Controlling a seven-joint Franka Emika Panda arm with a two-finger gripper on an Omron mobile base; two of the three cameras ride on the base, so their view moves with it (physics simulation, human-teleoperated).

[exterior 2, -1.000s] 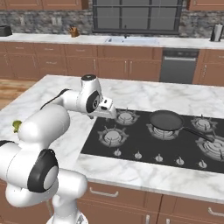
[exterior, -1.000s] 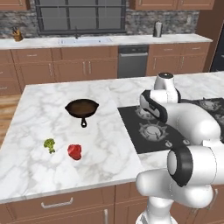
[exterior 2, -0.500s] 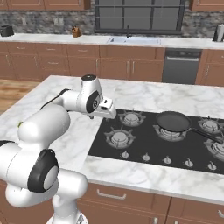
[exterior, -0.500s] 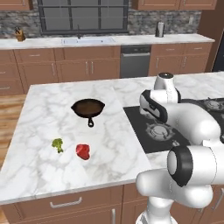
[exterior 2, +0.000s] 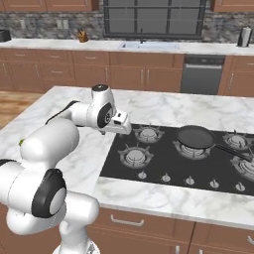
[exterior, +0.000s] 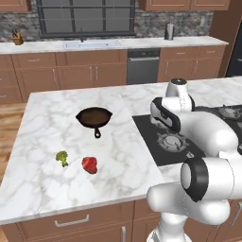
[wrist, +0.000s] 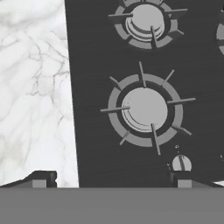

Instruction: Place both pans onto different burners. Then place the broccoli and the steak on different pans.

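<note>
Hovering wide open and empty, gripper (wrist: 111, 179) above front-left burner (wrist: 145, 109); near-black pan (exterior 2: 196, 137) already on a burner beyond. Black pan, rust-brown inside (exterior: 94, 116), well off over the marble, broccoli (exterior: 62, 157) and steak (exterior: 89, 164) nearer. Best approached by the handle.

White, grey-veined marble island counter (exterior: 42, 142); black glass cooktop (exterior 2: 163, 166) with grey burners (wrist: 144, 109) and grates. Black pan (exterior: 94, 116), rust-brown inside; near-black pan (exterior 2: 196, 136). Green broccoli (exterior: 62, 157), pale stem; bright red steak (exterior: 89, 164). Reddish-brown wood cabinets (exterior: 90, 75); mottled grey stone backsplash (exterior 2: 49, 22).
</note>
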